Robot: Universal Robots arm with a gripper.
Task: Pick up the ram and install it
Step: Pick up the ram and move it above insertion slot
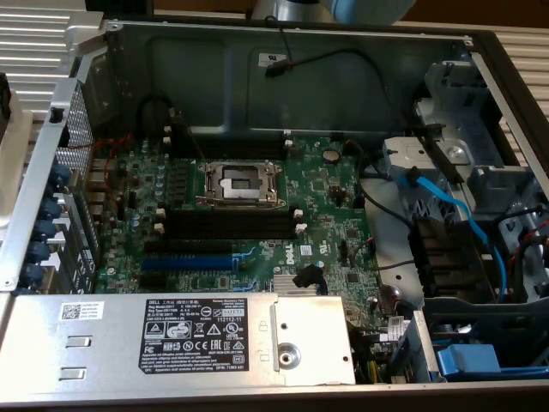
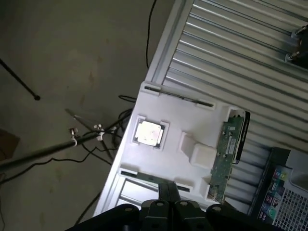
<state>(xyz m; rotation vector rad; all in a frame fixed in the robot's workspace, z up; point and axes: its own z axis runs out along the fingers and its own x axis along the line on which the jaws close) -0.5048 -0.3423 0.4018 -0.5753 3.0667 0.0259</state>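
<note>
Your ram (image 2: 227,154) sits in its slot along one edge of the white tray (image 2: 168,163), beside the chip (image 2: 148,132), kept clear for pickup. Tool (image 2: 168,211) hangs well above it, holding nothing; it's fully shut. The motherboard's black slots (image 1: 227,225) are empty.

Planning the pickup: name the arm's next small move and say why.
Probably shift across until centred over the ram, then descend. In the wrist view it lies in a slot of the white tray, off to one side of the gripper. The memory slots appear empty.
</note>
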